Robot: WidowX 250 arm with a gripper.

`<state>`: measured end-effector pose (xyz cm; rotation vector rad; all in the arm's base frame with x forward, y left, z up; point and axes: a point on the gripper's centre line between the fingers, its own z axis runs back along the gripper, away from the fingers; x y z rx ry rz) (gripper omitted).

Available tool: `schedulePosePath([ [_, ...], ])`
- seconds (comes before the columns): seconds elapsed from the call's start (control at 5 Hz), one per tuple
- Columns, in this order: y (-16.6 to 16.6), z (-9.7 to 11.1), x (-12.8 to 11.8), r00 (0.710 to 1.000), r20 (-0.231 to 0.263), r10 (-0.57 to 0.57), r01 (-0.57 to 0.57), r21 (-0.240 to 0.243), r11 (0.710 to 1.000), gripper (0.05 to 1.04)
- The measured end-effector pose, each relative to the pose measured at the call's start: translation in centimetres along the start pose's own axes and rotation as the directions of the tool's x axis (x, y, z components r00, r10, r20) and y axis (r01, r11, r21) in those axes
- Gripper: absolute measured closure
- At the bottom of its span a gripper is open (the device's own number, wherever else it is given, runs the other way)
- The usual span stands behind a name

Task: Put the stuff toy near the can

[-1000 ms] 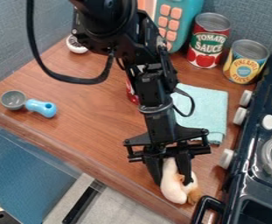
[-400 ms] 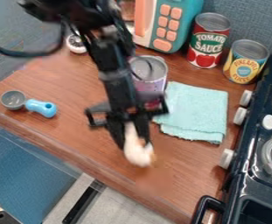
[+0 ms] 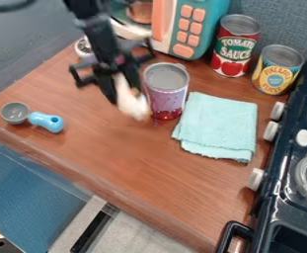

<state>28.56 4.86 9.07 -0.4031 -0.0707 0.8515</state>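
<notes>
Location type: toy kitchen set on a wood-finish work surface point(image 3: 135, 163). Identifying items: a dark stove point(image 3: 287, 197) with knobs and burners, a teal toy microwave point(image 3: 208, 24), and food cans point(image 3: 236, 45).

Counter point(image 3: 109, 153) lies open between scoop point(image 3: 35, 118) and cloth point(image 3: 218, 126) — nearest can point(image 3: 166, 94) blocks behind.

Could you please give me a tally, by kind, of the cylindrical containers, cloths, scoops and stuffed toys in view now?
Cylindrical containers: 3 (red-labelled one, yellow-labelled one, purple one)
Cloths: 1 (light blue cloth)
Scoops: 1 (blue-handled scoop)
Stuffed toys: 1 (whitish toy)
Total: 6
</notes>
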Motion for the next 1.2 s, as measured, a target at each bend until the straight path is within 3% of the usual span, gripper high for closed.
schedulePosePath([
  [0.2,-1.1,1.0,4.3,0.995,0.050,0.085,-0.084,-0.029,0.996,0.718],
  [0.4,-2.2,0.7,8.7,0.984,0.067,0.168,-0.165,-0.042,0.985,0.719],
  [0.6,-3.8,-0.8,11.9,0.979,0.049,0.195,-0.193,-0.058,0.980,0.719],
  [0.8,-5.7,-3.1,12.7,0.987,0.024,0.162,-0.160,-0.044,0.986,0.719],
  [1.0,-7.1,-5.3,11.9,0.994,-0.024,0.110,-0.111,-0.023,0.994,0.719],
  [1.2,-8.2,-5.9,10.7,0.996,-0.049,0.068,-0.070,-0.023,0.997,0.719],
])
